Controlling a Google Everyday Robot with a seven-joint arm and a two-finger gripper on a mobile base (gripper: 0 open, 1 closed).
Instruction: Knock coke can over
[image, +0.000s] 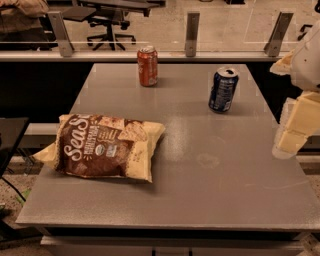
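Observation:
The coke can (147, 66), red-orange with a silver top rim, stands upright near the far edge of the grey table (200, 170), left of centre. My gripper (292, 132) hangs at the right edge of the view, over the table's right side, well to the right of and nearer than the can. It touches nothing.
A dark blue can (223, 89) stands upright right of centre, between my gripper and the coke can. A brown and yellow chip bag (102, 146) lies flat on the left. A glass railing with metal posts (191, 34) runs behind the table.

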